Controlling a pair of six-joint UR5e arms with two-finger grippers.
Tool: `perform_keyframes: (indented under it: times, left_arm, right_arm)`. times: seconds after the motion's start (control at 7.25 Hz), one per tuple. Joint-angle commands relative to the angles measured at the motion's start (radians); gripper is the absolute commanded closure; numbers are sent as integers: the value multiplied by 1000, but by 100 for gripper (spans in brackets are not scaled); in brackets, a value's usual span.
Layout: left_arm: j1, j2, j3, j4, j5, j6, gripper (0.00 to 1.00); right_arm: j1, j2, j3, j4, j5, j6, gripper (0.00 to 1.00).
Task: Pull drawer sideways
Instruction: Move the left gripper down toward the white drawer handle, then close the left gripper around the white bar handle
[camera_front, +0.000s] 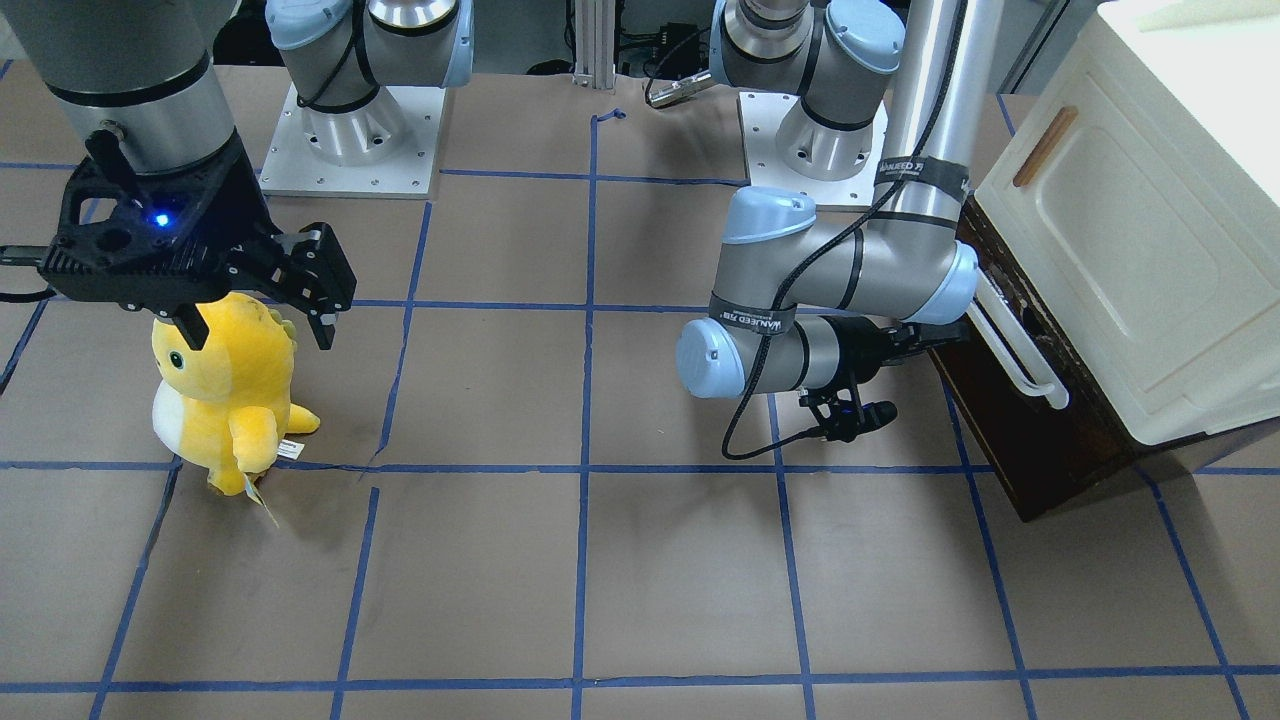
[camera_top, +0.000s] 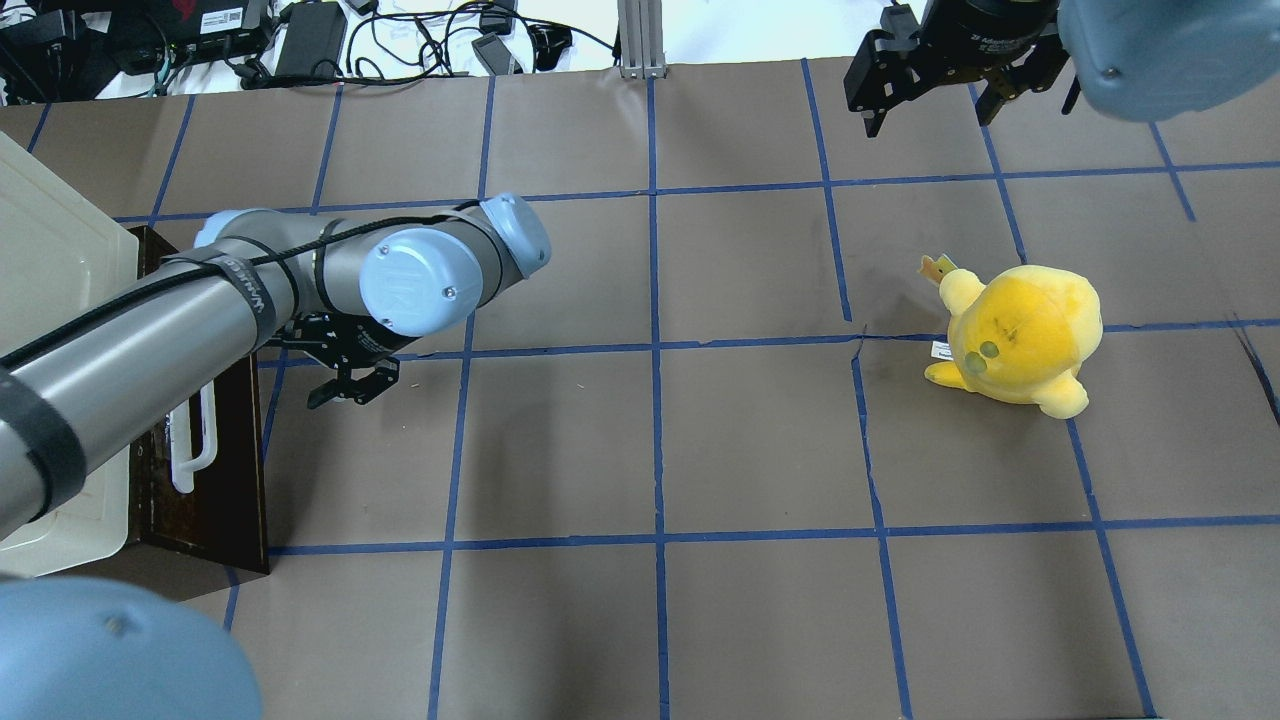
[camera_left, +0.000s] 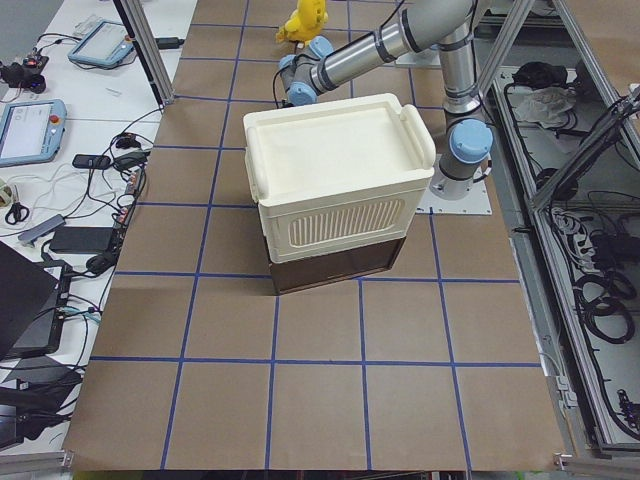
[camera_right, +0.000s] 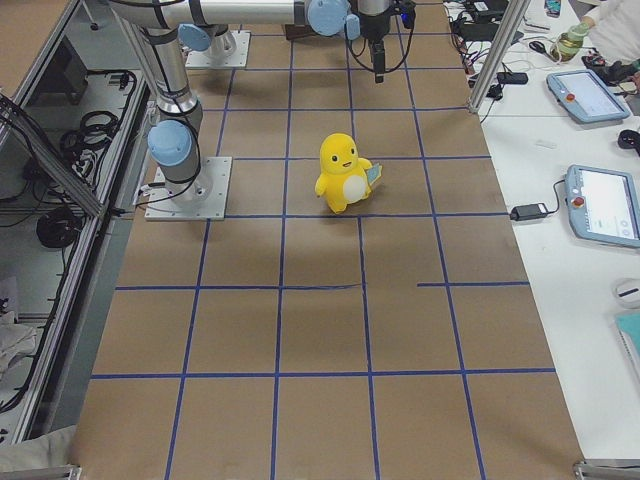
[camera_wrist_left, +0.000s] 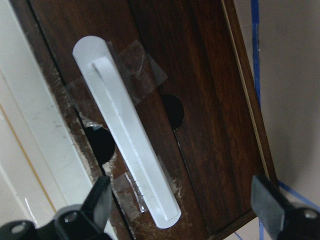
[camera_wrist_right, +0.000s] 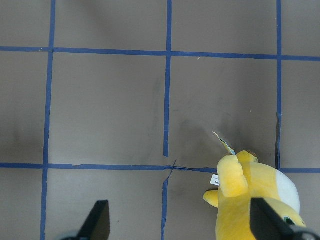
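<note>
Brown paper with a blue tape grid covers the tabletop (camera_front: 500, 560). From the front-facing camera you see the wide, shallow drawer with its dark brown wooden front (camera_front: 1010, 450) at the foot of the cream plastic cabinet (camera_front: 1130, 250), on the robot's left. A long white bar handle (camera_front: 1010, 350) lies across that front. Your left tool (camera_front: 925, 340) points at the front, close beside the bar handle. The right tool (camera_front: 258, 318) hangs with its jaws apart near the yellow plush toy (camera_front: 220, 390).

From overhead, the left tool is spread open and stops short of the drawer, with a strip of bare tabletop between it and the bar handle. No pale wood shows behind the dark front, so I judge the drawer to be fully in. The right tool sits well apart from the plush toy and holds nothing.

The camera at the robot's left shows only the cabinet's other side, with the front hidden. From the robot's right, the left tool is too small to read.

The left wrist camera looks straight at the front. The bar handle runs diagonally, and the two fingertips (camera_wrist_left: 101, 197) are wide apart on either side of its lower end, touching nothing.

The right wrist camera shows open jaws over the tabletop, with the plush toy at the lower right.

You've lined up the approach, but the pull itself hasn't begun. You have yet to close on the bar handle and draw it sideways.
</note>
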Motion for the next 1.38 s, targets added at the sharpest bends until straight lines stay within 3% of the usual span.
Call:
perform_keyframes:
  times: [0.0,0.41,0.83,1.24]
  left_arm:
    - [1,-24,0,-88,83,-76,0]
    - [63,-19,-25,-238,149,-152,7]
    - [69,-10,-22,-240,149,-163,21]
    - [84,-2,-15,-239,148,-286,21]
  right_arm:
    - [0,0,0,0,-1,0,0]
    - [0,0,0,0,1,0,0]
    - [0,0,0,0,-1,0,0]
    - [0,0,0,0,-1,0,0]
